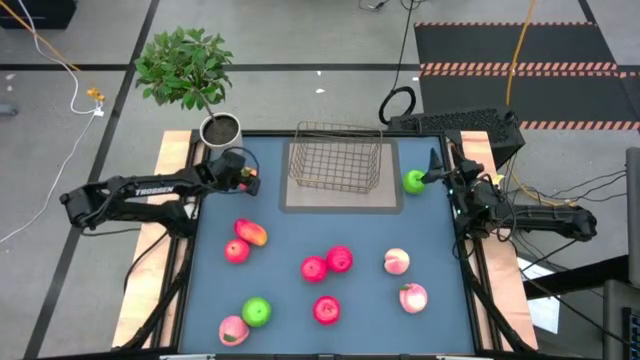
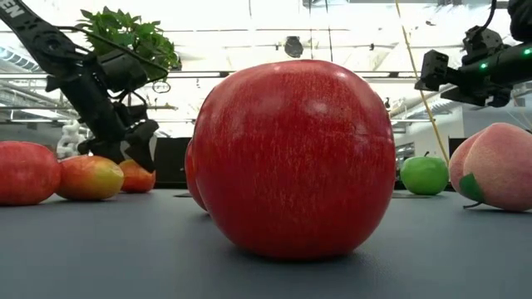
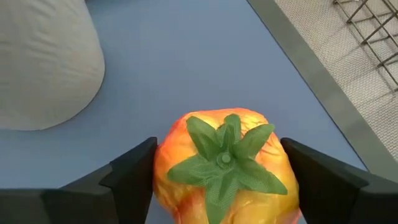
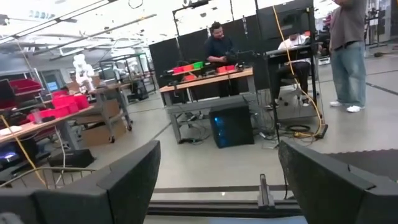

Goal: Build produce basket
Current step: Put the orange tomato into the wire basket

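Tabletop (image 1: 330, 300) blue-grey w/ pale wood edges. Basket (image 1: 335, 160) thin grey wire. Orange-yellow fruit (image 3: 227, 165) has red blush & green leafy cap. Big red apple (image 2: 295, 158) w/ fine pale streaks. Green apple (image 1: 414, 181) bright lime. Peaches (image 1: 397, 262) pink-cream.

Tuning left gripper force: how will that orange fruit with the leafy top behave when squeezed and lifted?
The orange fruit is round, so it would likely roll if released on the mat. Its skin looks lumpy, so it may slip between the left gripper's fingers. The leafy top looks moulded, probably artificial and light.
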Robot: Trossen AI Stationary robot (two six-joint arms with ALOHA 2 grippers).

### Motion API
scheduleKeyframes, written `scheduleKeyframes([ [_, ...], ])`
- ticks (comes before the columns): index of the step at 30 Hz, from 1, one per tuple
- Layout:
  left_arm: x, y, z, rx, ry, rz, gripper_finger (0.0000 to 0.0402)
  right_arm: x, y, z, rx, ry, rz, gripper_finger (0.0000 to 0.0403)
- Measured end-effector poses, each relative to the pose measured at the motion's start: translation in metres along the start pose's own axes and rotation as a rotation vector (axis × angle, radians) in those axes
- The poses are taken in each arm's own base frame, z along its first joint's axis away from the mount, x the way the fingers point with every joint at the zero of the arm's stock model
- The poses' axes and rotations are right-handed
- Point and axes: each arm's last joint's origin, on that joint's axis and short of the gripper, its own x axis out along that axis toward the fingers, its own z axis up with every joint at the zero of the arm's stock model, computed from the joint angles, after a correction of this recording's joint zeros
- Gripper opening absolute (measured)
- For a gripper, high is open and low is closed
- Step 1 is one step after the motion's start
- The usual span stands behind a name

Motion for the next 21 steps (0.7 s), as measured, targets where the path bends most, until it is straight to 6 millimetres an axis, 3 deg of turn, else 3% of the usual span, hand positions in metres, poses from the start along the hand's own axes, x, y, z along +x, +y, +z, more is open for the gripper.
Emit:
scheduleKeyframes([
  [8,-0.03,-0.024,0.045,0.117,-0.021,-0.099,0.0318,0.0,0.004,-0.004,-0.009,0.023,0.089,0.032],
  [16,-0.075,-0.059,0.105,0.277,-0.228,-0.207,0.0319,0.001,0.006,-0.008,-0.032,0.041,0.109,0.032],
  [21,-0.083,-0.084,0.136,0.403,-0.291,-0.23,0.0317,0.001,0.006,-0.009,-0.032,0.048,0.109,0.032],
])
